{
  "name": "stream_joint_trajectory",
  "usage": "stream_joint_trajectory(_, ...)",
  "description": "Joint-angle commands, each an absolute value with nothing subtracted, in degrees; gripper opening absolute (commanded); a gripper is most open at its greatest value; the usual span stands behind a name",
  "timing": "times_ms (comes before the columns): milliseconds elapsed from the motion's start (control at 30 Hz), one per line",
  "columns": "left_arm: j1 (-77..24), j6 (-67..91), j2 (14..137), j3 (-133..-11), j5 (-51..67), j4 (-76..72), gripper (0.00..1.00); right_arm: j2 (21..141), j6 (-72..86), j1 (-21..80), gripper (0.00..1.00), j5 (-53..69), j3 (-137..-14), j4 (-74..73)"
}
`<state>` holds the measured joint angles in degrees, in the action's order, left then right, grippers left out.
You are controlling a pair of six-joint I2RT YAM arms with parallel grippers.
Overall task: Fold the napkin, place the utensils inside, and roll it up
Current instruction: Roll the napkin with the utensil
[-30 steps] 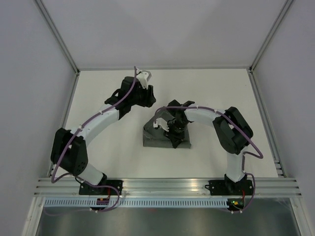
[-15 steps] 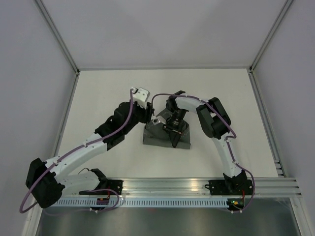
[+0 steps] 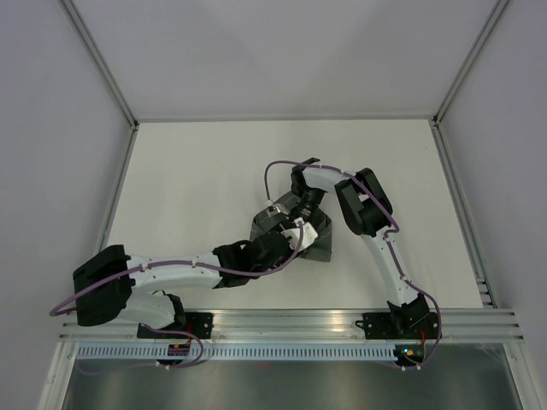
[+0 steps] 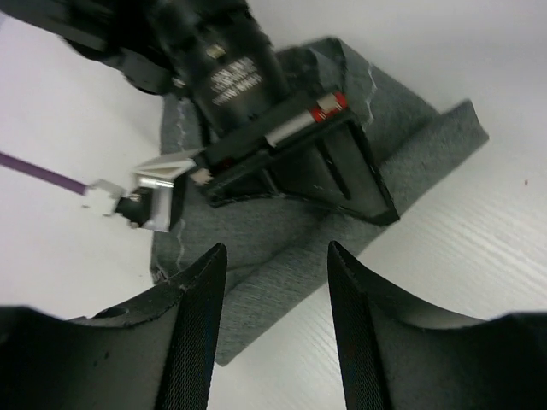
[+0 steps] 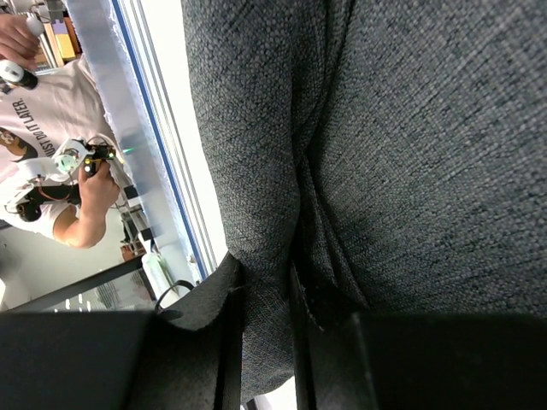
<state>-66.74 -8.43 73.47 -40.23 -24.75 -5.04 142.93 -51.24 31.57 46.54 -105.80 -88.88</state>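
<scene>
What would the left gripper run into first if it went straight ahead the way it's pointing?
Probably the right gripper: it lies just ahead of the open left gripper, pinching the cloth. Depth is uncertain.

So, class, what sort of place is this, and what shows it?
Probably a robotics lab test cell: a white table enclosed by plain panels, two arms bolted to an aluminium rail, and a person holding a controller.

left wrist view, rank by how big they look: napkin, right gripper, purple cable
1. napkin, partly hidden
2. right gripper, close behind; it sits nearer the camera, so unsure
3. purple cable, a thin line
</scene>
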Motion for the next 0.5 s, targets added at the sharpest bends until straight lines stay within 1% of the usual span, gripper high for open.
stream_joint_trajectory(0, -69.3, -14.0, 79.2, -42.4, -26.1, -5.9, 0.56, 148.4, -54.8, 30.9, 0.10, 33.4, -105.0, -79.7)
stream_joint_trajectory(133, -71.2, -16.3, 86.0, -44.7, -25.2, -5.2, 0.57, 148.5, -54.5, 30.5, 0.09, 33.3, -105.4, -79.6)
stream_joint_trajectory(467, -71.5, -21.2, 94.1, -46.8, -23.2, -7.6, 0.60, 149.5, -54.6, 30.1, 0.09, 33.5, -105.8, -79.7)
